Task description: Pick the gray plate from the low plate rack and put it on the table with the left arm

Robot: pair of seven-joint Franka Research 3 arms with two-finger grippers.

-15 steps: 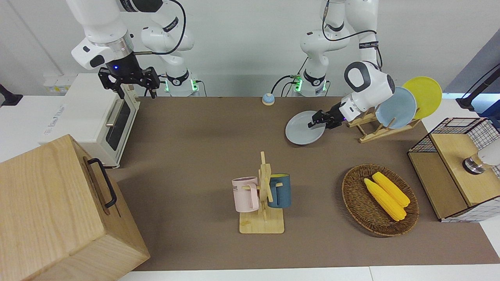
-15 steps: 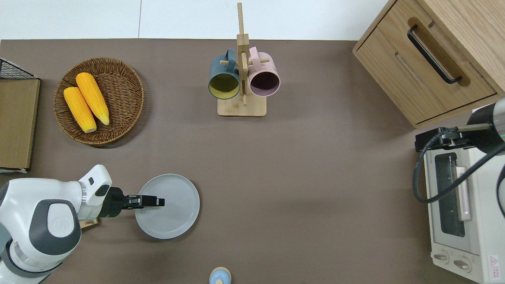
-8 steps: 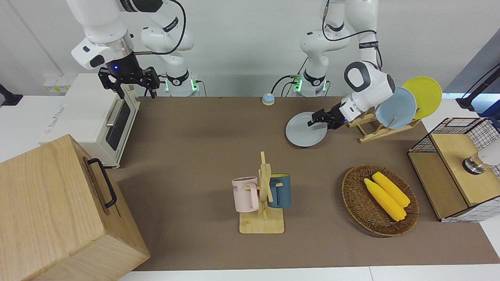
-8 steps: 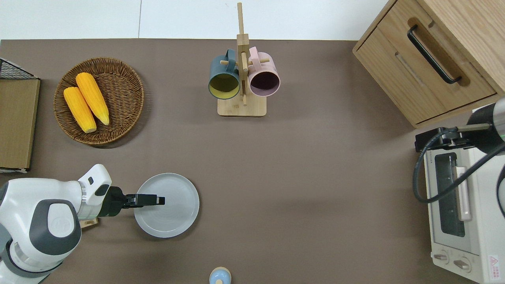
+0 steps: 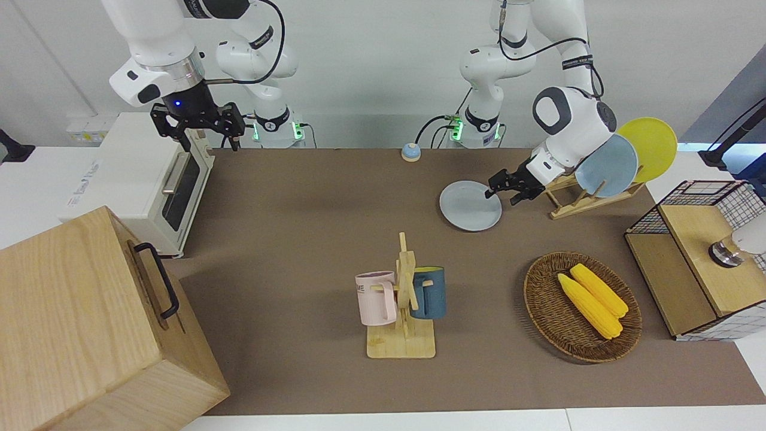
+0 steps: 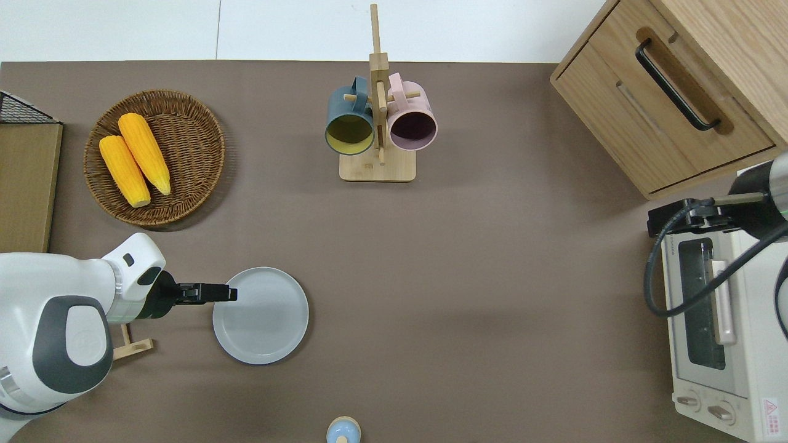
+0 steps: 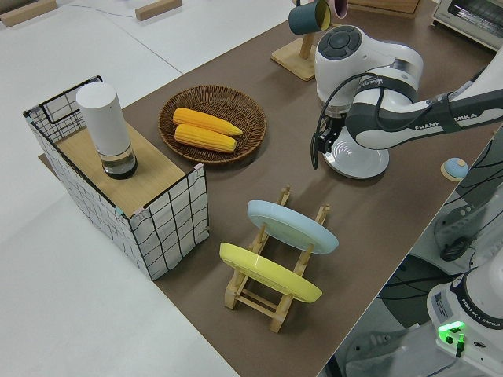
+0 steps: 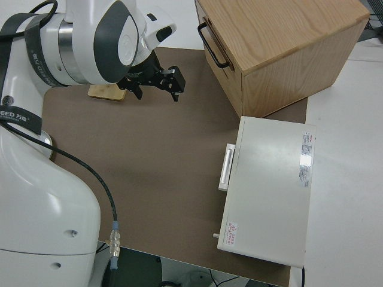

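Reading "FRANKA EMIKA" on the left arm [image 7: 409, 118]; its pincer [image 6: 225, 294], fingers apart, hangs over the gray plate's [image 6: 261, 315] rim; plate flat on desk [image 6: 468, 277]. Right arm parked.

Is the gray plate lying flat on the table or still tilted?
Flat: the gray plate lies level on the table, with the left gripper open at its rim.

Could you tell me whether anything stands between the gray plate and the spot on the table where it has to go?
Nothing does: the gray plate already lies flat on the table, with the left gripper over its rim.
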